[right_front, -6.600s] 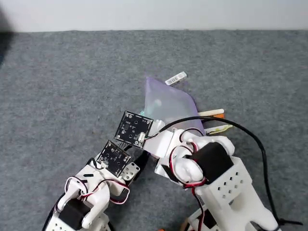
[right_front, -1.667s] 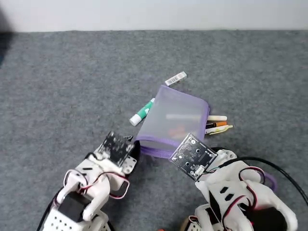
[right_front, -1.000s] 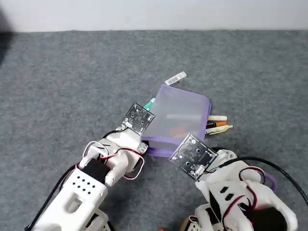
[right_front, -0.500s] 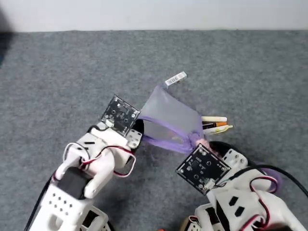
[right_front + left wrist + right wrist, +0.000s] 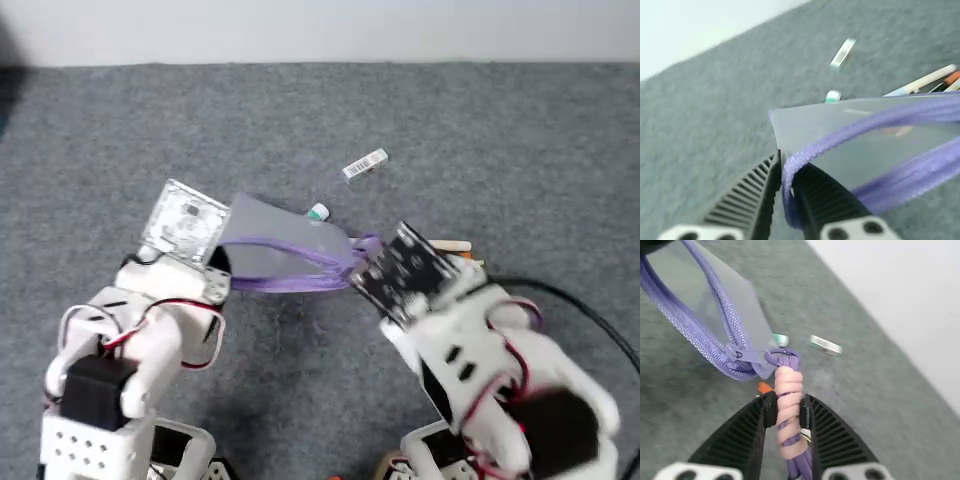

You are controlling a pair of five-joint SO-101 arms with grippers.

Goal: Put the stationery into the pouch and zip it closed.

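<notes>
The pouch (image 5: 285, 250) has swung left, now stretched between the arms. The left gripper (image 5: 785, 167) pinches its corner and the right gripper (image 5: 787, 407) clamps the zipper cord (image 5: 788, 382) (pens (image 5: 455, 245) still outside).

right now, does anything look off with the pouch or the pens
Yes. The pouch, unzipped, is stretched between the left gripper at one end and the right gripper on its zipper pull, while the pens and a green-capped marker lie outside it on the mat.
</notes>
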